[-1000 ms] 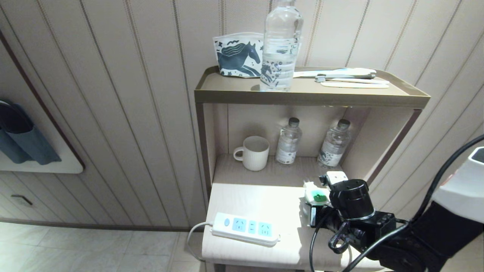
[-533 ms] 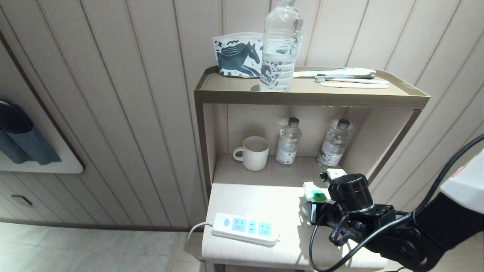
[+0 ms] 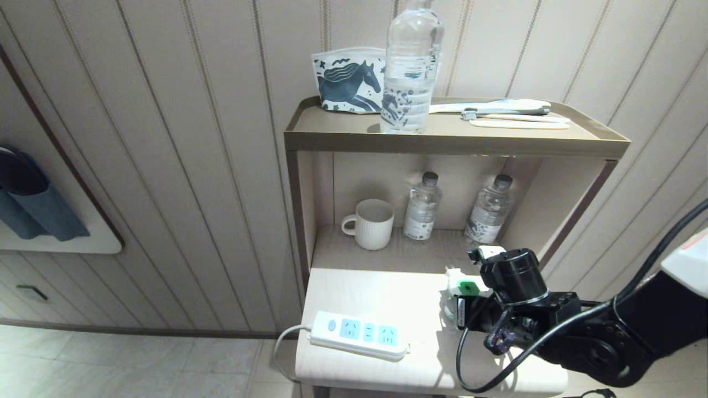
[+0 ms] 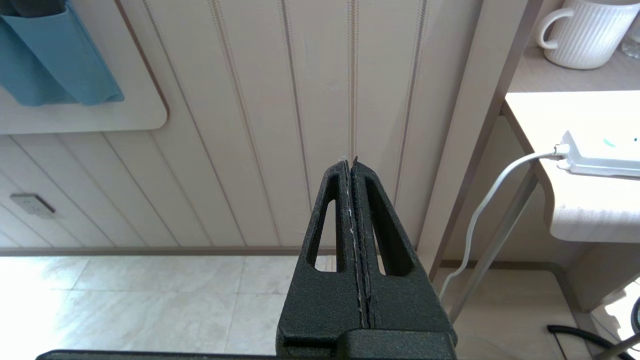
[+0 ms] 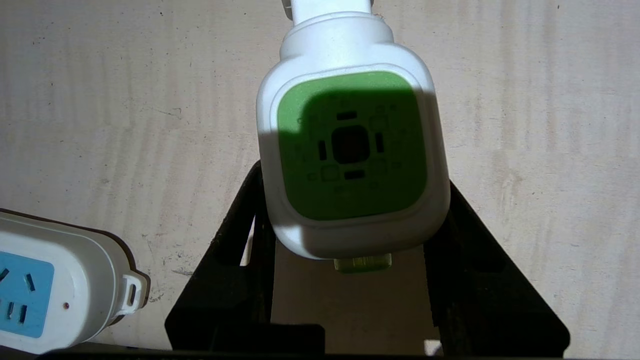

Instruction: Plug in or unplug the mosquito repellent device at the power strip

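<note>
The mosquito repellent device (image 3: 464,286), with a white head and green top face, is at the right of the lower table top, its plug end pointing to the back. In the right wrist view the mosquito repellent device (image 5: 350,150) sits between the two black fingers, which press its sides. My right gripper (image 5: 352,182) is shut on it. Whether it rests on the table or hangs just above, I cannot tell. The power strip (image 3: 359,333), unoccupied, lies at the front left of the table, apart from the device. My left gripper (image 4: 350,162) is shut and parked beside the stand.
A white mug (image 3: 371,223) and two small water bottles (image 3: 421,206) stand on the shelf behind. A large bottle (image 3: 410,66), a horse-print pouch (image 3: 347,80) and toothbrushes (image 3: 498,113) are on the top tray. The strip's cord (image 4: 492,200) hangs off the table's left edge.
My right wrist has risen a little and turned, while the forearm has sunk lower at the right. The device stays at nearly the same spot, and the grip looks the same.
</note>
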You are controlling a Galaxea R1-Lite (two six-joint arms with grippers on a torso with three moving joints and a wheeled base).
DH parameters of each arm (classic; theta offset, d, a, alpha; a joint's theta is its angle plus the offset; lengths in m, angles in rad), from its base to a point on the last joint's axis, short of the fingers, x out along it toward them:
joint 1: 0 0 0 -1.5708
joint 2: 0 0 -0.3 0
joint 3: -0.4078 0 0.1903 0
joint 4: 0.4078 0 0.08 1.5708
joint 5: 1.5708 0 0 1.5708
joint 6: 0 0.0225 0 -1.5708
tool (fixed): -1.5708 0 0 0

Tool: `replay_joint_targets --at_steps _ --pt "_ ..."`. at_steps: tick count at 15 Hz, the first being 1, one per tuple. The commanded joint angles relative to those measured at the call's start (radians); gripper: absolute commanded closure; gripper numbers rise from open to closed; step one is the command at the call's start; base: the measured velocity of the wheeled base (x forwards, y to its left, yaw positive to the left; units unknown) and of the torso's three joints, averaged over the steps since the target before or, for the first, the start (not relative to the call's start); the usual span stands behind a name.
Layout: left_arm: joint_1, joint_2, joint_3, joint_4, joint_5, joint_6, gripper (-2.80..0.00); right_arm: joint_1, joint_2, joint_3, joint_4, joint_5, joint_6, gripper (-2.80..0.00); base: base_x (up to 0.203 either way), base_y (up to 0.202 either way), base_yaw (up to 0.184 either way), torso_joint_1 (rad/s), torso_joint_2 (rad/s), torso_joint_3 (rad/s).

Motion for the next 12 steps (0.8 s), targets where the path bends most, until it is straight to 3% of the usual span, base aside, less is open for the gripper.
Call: replay_joint_targets --at_steps 1,12 --pt "0.000 0.000 0.000 0.000 0.000 0.001 0.00 -0.002 -0.019 -0.019 0.024 -0.003 0.002 0.00 0.000 0.000 0.000 0.000 0.00 0.000" --pt "0.000 0.000 0.000 0.000 0.000 0.001 0.00 -0.014 -0.025 -0.014 0.020 0.002 0.002 0.00 0.000 0.000 0.000 0.000 0.00 0.000"
